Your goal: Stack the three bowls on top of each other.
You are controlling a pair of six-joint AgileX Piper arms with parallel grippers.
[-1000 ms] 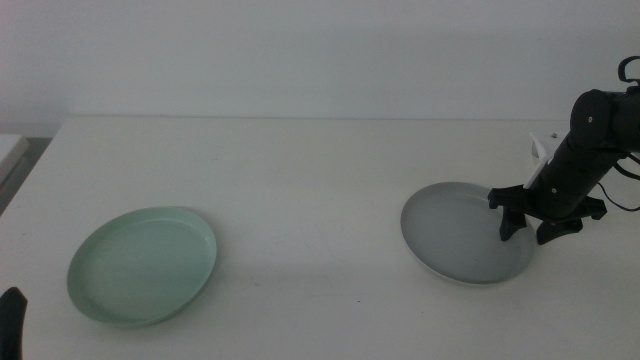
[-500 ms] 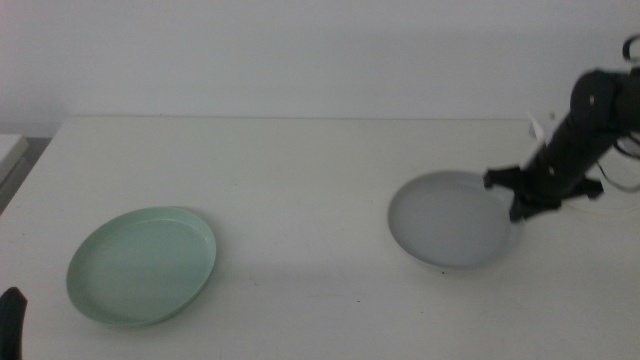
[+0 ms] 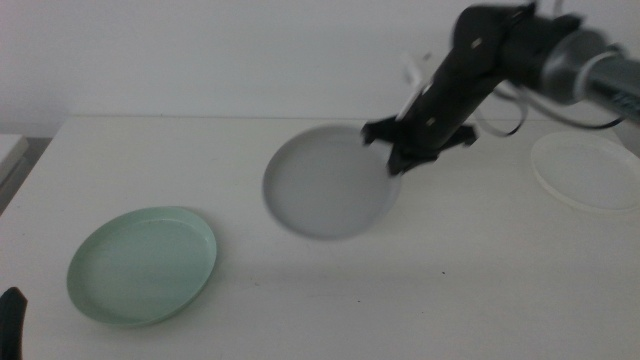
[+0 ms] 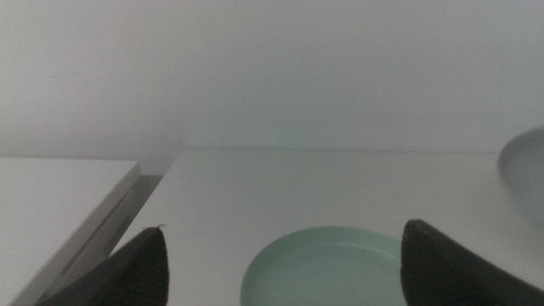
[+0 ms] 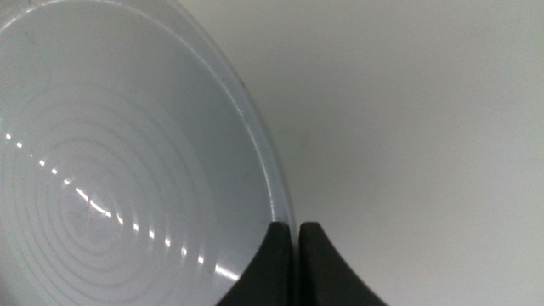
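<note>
Right gripper (image 3: 392, 152) pinched tight on grey bowl (image 3: 325, 182) rim, bowl tilted above table (image 3: 300, 270); left gripper (image 4: 280, 259) jaws wide apart, holding nothing. Green bowl (image 3: 142, 264), white bowl (image 3: 588, 170) empty.

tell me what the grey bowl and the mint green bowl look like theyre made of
Grey bowl, held by the right gripper: likely moulded plastic, semi-glossy; the right wrist view shows concentric rings with small highlights. Mint green bowl: probably the same plastic, smooth and matte-looking, with even colour and a thin rim.

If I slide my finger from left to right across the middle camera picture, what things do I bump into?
Left gripper → green bowl → grey bowl → right gripper holding it → white bowl.
</note>
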